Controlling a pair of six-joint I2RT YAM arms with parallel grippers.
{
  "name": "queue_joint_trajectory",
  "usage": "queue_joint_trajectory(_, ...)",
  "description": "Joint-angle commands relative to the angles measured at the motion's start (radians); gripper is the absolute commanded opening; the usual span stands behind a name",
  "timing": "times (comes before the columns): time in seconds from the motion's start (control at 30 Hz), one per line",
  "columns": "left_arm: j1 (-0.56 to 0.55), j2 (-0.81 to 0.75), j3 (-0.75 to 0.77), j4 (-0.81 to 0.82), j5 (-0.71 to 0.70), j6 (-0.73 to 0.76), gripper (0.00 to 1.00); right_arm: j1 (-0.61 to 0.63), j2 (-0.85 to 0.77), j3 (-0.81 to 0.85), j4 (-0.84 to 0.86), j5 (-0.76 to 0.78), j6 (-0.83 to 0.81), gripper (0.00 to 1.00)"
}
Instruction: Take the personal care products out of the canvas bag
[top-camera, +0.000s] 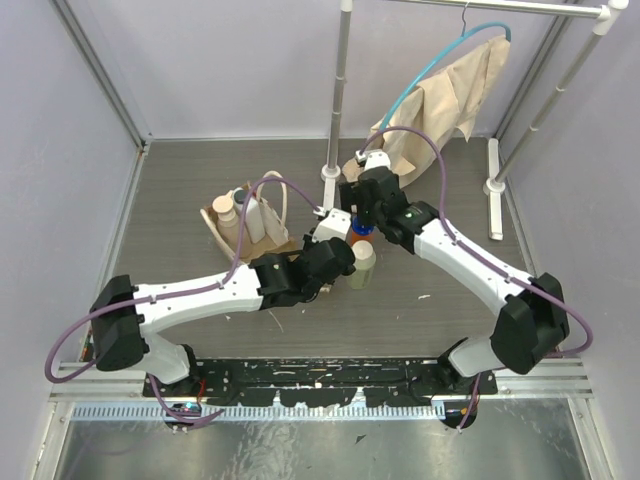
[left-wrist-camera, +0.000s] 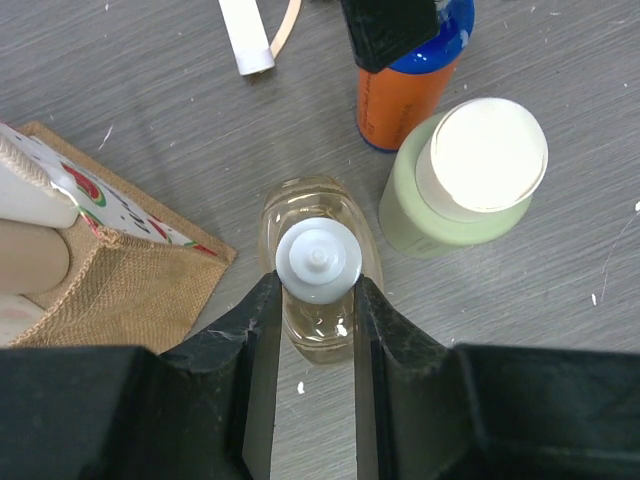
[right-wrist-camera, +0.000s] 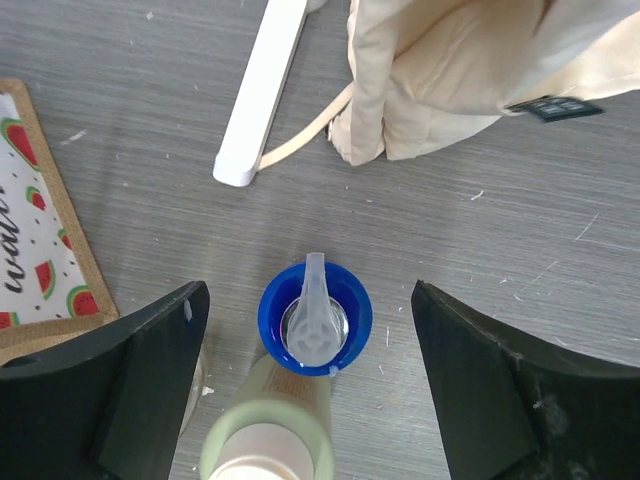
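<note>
**Left arm.** The left gripper pinches the clear bottle just below its pale grey cap, with 1 finger pressed to each side. The bottle is upright and holds a pale yellowish liquid. It is outside the canvas bag, which lies at 9 o'clock from it in the left wrist view.

**Right arm.** The fingers of the right gripper are spread wide. They stand at 9 o'clock and 3 o'clock of the orange bottle, which has a blue cap. Neither finger touches it.

**Products outside the bag.** 3 bottles stand close together on the grey table.
- The green bottle, with a pale lid, is just beside the clear bottle at 2 o'clock.
- The orange bottle is at 1 o'clock from the clear bottle and just beside the green one.

**Products in the bag.** In the top view, the tan bottle with a peach cap and the white bottle stand upright in the bag. The bag is at 9 o'clock from the 3-bottle group.

**Surroundings.** A beige cloth hangs at 1 o'clock from the group.
</note>
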Motion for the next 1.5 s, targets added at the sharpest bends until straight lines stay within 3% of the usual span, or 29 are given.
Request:
queue_joint_trajectory(0.0, -0.003, 0.007, 0.023, 0.147, -0.088, 0.023, 0.01, -0.004, -0.077, 0.079, -0.026, 0.036, 0.020, 0.88)
queue_joint_trajectory(0.13, -0.003, 0.034, 0.025, 0.142, -0.088, 0.025, 0.12, -0.003, -0.096, 0.091, -0.051, 0.033, 0.028, 0.88)
queue_joint_trajectory(0.23, -0.003, 0.039, 0.015, 0.140, -0.080, 0.015, 0.39, -0.002, -0.114, 0.089, -0.052, 0.036, 0.027, 0.88)
queue_joint_trajectory(0.47, -0.003, -0.015, -0.019, 0.093, -0.112, -0.001, 0.75, -0.002, -0.139, 0.095, -0.060, 0.020, 0.015, 0.88)
queue_joint_trajectory(0.53, -0.003, -0.044, -0.014, 0.058, -0.123, -0.012, 0.80, -0.003, -0.147, 0.099, -0.049, -0.007, 0.013, 0.88)
queue_joint_trajectory(0.7, -0.003, -0.166, 0.011, -0.109, -0.238, -0.108, 0.81, 0.005, -0.206, 0.083, 0.066, -0.142, -0.017, 0.81)
queue_joint_trajectory(0.87, 0.008, -0.319, -0.024, -0.158, -0.381, -0.147, 0.70, 0.105, -0.162, 0.181, 0.078, -0.166, -0.106, 0.71)
queue_joint_trajectory(1.0, 0.127, -0.358, -0.053, -0.193, -0.351, -0.182, 0.59, 0.193, -0.077, 0.280, 0.082, -0.192, -0.144, 0.71)
queue_joint_trajectory(1.2, 0.326, -0.399, -0.201, -0.008, -0.272, -0.114, 0.48, 0.218, 0.060, 0.415, 0.096, -0.224, -0.136, 0.71)
queue_joint_trajectory(1.47, 0.539, -0.425, -0.303, 0.034, -0.211, -0.142, 0.46, 0.220, 0.162, 0.512, 0.117, -0.272, -0.102, 0.71)
